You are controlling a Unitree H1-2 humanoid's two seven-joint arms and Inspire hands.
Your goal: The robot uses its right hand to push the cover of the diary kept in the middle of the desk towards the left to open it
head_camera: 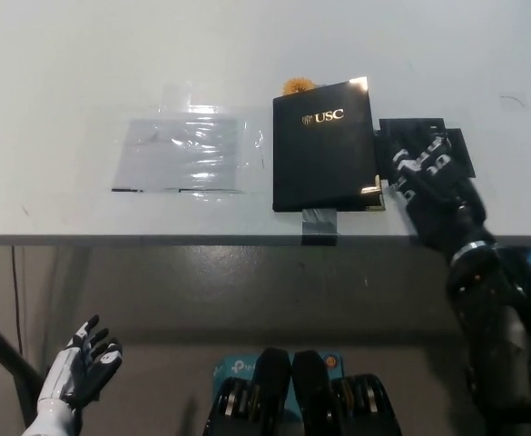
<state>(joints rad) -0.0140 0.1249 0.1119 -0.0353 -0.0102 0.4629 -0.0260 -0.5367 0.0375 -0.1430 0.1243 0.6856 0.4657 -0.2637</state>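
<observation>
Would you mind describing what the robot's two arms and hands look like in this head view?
The left hand is white with dark segments along its fingers and black fingertips, on a slim white wrist. The right hand is black throughout, with pale metallic glints on its finger segments. Its forearm is thick, black and segmented, with a silvery ring at the wrist. No loose cables or markings show.

The diary (324, 145) is black with gold "USC" lettering and gold corners; left of it on the pale grey surface (56, 82) lies a clear glossy sheet (181, 153).

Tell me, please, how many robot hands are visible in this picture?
2: the black right hand hovers over the desk at the black USC diary's right edge; the white left hand hangs open below the desk, lower left.
</observation>
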